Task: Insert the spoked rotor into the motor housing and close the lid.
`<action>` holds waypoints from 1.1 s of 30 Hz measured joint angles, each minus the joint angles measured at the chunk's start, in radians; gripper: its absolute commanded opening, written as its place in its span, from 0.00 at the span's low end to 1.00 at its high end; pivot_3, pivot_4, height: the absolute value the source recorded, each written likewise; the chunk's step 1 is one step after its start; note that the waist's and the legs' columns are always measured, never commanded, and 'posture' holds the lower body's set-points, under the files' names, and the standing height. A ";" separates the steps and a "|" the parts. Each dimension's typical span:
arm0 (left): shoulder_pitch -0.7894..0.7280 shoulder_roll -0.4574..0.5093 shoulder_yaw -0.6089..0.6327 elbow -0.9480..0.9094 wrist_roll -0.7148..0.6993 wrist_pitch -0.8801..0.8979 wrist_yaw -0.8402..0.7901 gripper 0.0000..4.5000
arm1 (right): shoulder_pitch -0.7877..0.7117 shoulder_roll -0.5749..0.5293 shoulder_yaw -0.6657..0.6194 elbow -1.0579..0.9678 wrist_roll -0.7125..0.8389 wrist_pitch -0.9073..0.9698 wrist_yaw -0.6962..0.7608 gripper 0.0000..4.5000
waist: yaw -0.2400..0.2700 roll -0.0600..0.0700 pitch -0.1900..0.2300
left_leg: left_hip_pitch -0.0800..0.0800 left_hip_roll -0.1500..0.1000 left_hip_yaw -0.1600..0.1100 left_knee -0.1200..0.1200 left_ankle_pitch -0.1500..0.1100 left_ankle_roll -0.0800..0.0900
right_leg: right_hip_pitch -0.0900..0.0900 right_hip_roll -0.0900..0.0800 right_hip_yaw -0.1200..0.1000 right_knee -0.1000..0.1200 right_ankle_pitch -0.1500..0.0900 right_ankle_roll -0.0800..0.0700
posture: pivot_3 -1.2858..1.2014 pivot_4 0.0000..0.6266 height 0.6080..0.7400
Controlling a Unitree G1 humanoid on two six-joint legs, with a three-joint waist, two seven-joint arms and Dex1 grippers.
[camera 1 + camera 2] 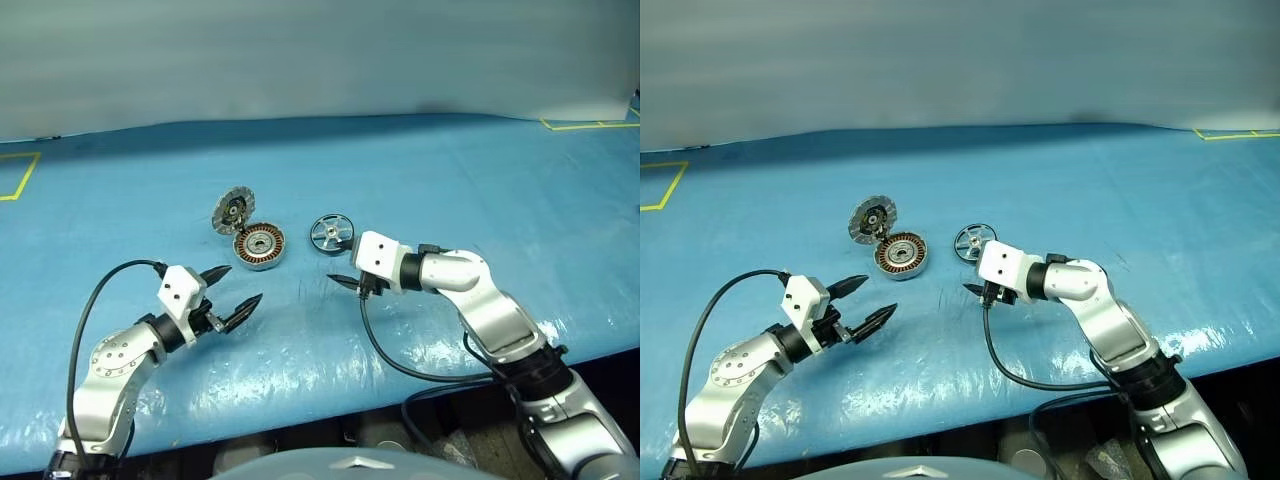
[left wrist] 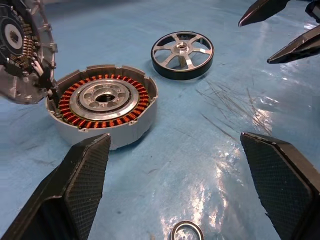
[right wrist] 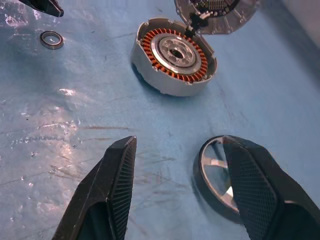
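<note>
The motor housing [image 1: 260, 245], a shallow cup with copper windings, lies on the blue table. Its lid [image 1: 233, 210] stands tilted open at the far-left rim, inner face showing. The spoked rotor [image 1: 331, 234] lies flat to the right of the housing, apart from it. My right gripper [image 3: 179, 142] is open and empty just in front of the rotor [image 3: 212, 172], and one finger hides part of the wheel. My left gripper [image 1: 241, 286] is open and empty, nearer me and left of the housing [image 2: 105, 102], pointing towards it.
A small metal ring [image 3: 51, 39] lies on the blue sheet near the left gripper's fingertips. Yellow tape marks [image 1: 18, 178] sit at the far left and far right. The table's front edge [image 1: 300, 425] runs close below both arms.
</note>
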 measured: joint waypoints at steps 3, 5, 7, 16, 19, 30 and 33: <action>0.001 -0.010 0.003 -0.001 -0.008 0.001 0.010 0.99 | -0.099 0.025 0.029 0.077 -0.022 -0.052 0.033 0.64 | 0.000 0.000 0.000 | 0.000 0.000 0.000 0.000 0.000 0.000 | 0.000 0.000 0.000 0.000 0.000 0.000 | 0.52 0.24 1.00; 0.003 -0.016 0.009 -0.001 -0.016 0.002 0.018 0.99 | -0.183 0.058 0.060 0.167 -0.050 -0.097 0.054 0.64 | -0.002 0.000 0.000 | 0.000 0.000 0.001 0.000 0.000 0.000 | 0.000 0.000 0.000 0.000 0.000 0.000 | 0.52 0.24 1.00; 0.009 -0.019 0.017 -0.001 -0.016 0.000 0.024 0.99 | -0.245 0.094 0.085 0.239 -0.070 -0.144 0.070 0.64 | -0.002 0.000 0.000 | 0.000 0.000 0.001 -0.001 0.001 -0.002 | 0.000 0.000 0.000 0.000 0.000 0.000 | 0.52 0.24 1.00; 0.091 -0.023 0.038 -0.007 -0.016 0.001 0.052 0.99 | -0.472 0.245 0.299 0.630 -0.248 -0.404 0.182 0.64 | 0.000 0.001 0.001 | 0.000 0.002 0.002 -0.003 0.002 -0.004 | -0.001 -0.001 0.000 -0.001 0.000 -0.001 | 0.52 0.24 1.00; 0.109 -0.025 0.039 -0.018 -0.016 0.001 0.060 0.99 | -0.521 0.286 0.346 0.771 -0.321 -0.499 0.156 0.64 | -0.004 0.002 0.001 | 0.000 0.005 0.005 -0.003 0.002 -0.004 | -0.002 -0.001 0.000 -0.001 0.000 -0.001 | 0.52 0.24 1.00; 0.182 -0.040 0.027 -0.076 -0.007 0.001 0.084 0.99 | -0.633 0.398 0.361 1.048 -0.425 -0.679 0.075 0.64 | -0.016 0.003 0.002 | 0.000 0.007 0.009 -0.007 0.003 -0.006 | -0.004 0.000 0.000 -0.001 0.000 -0.001 | 0.52 0.24 1.00; 0.190 -0.035 0.026 -0.076 0.002 0.001 0.082 0.99 | -0.669 0.430 0.353 1.111 -0.443 -0.687 0.035 0.64 | -0.017 0.004 0.002 | 0.001 0.008 0.009 -0.007 0.003 -0.006 | -0.004 0.000 0.000 0.000 -0.002 -0.004 | 0.52 0.24 1.00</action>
